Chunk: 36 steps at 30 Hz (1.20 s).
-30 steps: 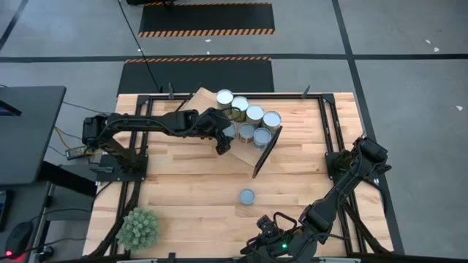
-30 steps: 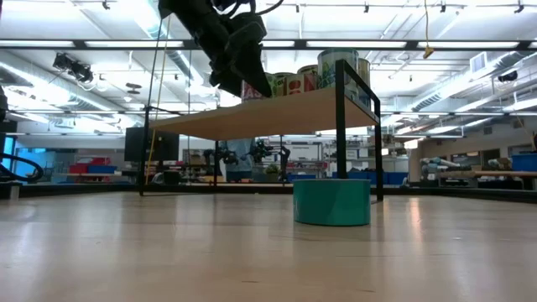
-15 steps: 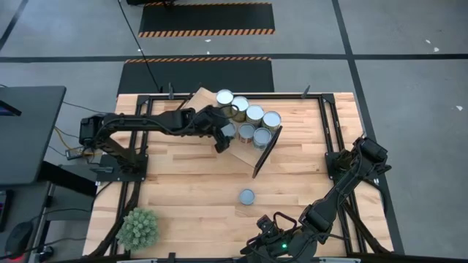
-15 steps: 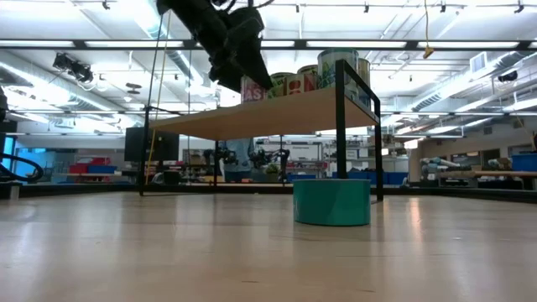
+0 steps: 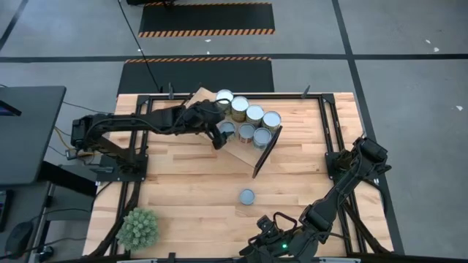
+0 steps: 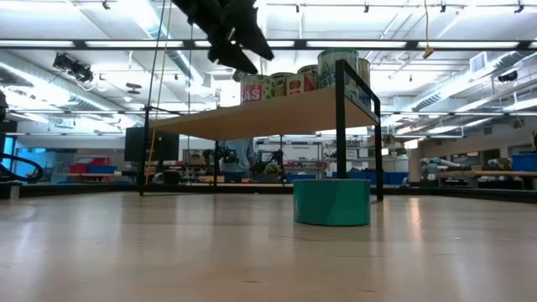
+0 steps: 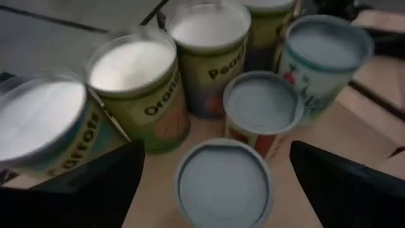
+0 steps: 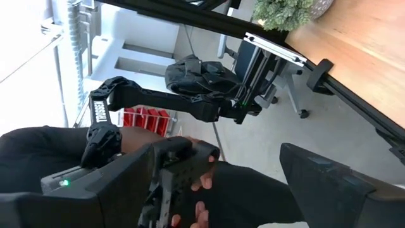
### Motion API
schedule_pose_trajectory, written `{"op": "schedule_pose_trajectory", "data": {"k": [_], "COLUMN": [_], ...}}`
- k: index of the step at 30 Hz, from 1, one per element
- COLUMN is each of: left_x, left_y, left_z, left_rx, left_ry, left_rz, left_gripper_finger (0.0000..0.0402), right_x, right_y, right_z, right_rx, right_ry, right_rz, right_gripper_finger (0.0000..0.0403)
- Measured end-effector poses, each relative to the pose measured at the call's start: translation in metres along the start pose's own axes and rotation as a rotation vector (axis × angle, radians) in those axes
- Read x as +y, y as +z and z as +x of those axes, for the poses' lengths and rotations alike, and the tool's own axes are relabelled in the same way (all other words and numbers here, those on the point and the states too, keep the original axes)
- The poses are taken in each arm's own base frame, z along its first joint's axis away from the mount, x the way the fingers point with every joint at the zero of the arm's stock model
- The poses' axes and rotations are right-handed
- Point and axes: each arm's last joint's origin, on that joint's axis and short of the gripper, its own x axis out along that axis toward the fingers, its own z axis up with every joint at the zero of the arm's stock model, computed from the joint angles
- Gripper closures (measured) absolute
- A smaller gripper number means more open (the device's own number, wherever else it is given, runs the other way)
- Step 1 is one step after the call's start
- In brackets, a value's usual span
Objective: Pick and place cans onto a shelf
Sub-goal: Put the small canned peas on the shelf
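1. Shelf (image 5: 245, 150): light-wood board on thin black legs, set skewed at the far middle of the table (image 5: 183, 183).
2. Seven cans stand on the shelf (image 6: 277, 113) in a tight cluster at its far end. In the high view, four form a back row (image 5: 248, 108); three blue-grey-topped ones sit in front, touching or nearly touching them.
3. Left gripper (image 5: 217, 131) hangs above the shelf at the near-left edge of the cluster, fingers spread wide, pinching nothing.
4. Left wrist view: the blue-grey-topped can (image 7: 223, 183) lies between the two dark fingers (image 7: 95, 187) and below them, with clear gaps either side. A second blue-grey can (image 7: 261, 107) is just behind it; white-topped cans (image 7: 133, 66) beyond.
5. Low view: left gripper (image 6: 239, 50) sits above the can tops, not touching them.
6. Eighth can (image 5: 247, 196) stands alone on the tabletop, in front of the shelf, well apart from both grippers. Low view shows it as a teal cylinder (image 6: 331, 201).
7. Right arm (image 5: 344, 183) is folded at the table's near-right edge; its fingers (image 8: 329, 190) stand apart, empty, pointing off the table.
8. Green plant ball (image 5: 139, 228) at the near-left corner.
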Motion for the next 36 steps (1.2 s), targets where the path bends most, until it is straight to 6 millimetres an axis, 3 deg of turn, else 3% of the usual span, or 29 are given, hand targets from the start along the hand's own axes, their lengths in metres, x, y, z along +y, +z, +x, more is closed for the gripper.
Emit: {"op": "schedule_pose_trajectory", "data": {"k": [5, 17, 24, 36], "left_x": [0.001, 0.0, -0.015, -0.044], "left_y": [0.009, 0.006, 0.005, -0.001], "left_z": [-0.013, -0.031, -0.039, -0.045], "left_rx": [-0.073, -0.036, -0.03, -0.002], "left_ry": [-0.025, -0.128, -0.354, -0.442], "left_rz": [-0.036, 0.058, 0.101, 0.112], "left_gripper_finger": [0.0001, 0.0001, 0.0001, 0.0001], "right_x": [0.001, 0.002, 0.003, 0.003], "right_y": [0.0, 0.0, 0.0, 0.0], "right_z": [0.0, 0.0, 0.0, 0.0], "right_rx": [-0.001, -0.003, -0.003, -0.003], "right_ry": [0.008, 0.024, 0.024, 0.025], "right_rz": [0.006, 0.014, 0.015, 0.015], "right_gripper_finger": [0.0055, 0.0055, 0.0055, 0.0055]}}
